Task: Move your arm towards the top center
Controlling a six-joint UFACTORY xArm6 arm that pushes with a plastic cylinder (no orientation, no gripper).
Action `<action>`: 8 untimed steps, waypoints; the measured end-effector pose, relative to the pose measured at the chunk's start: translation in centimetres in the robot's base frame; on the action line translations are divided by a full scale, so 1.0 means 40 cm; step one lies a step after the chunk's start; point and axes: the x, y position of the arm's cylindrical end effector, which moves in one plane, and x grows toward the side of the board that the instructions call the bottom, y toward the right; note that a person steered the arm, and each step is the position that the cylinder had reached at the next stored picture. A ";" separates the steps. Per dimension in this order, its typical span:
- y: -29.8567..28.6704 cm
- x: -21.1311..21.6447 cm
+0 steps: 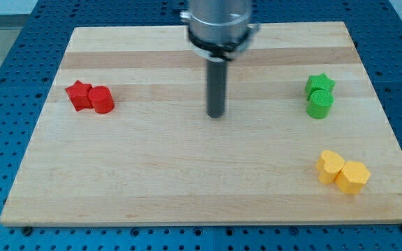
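My tip [217, 115] rests on the wooden board [187, 181] near the middle, a little above centre, far from every block. The rod rises to the silver arm end [219, 24] at the view's top. At the left, a red star block [79, 94] touches a red cylinder [102, 100]. At the right, a green star block [319, 84] sits just above a green cylinder [319, 104]. At the lower right, a yellow heart-like block [330, 166] touches a yellow hexagon block [352, 177].
The board lies on a blue perforated table [5, 84] that shows around all its edges.
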 end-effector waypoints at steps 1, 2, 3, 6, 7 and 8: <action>-0.035 -0.068; -0.025 -0.157; -0.018 -0.162; 0.306 -0.383; 0.300 -0.550; 0.292 -0.571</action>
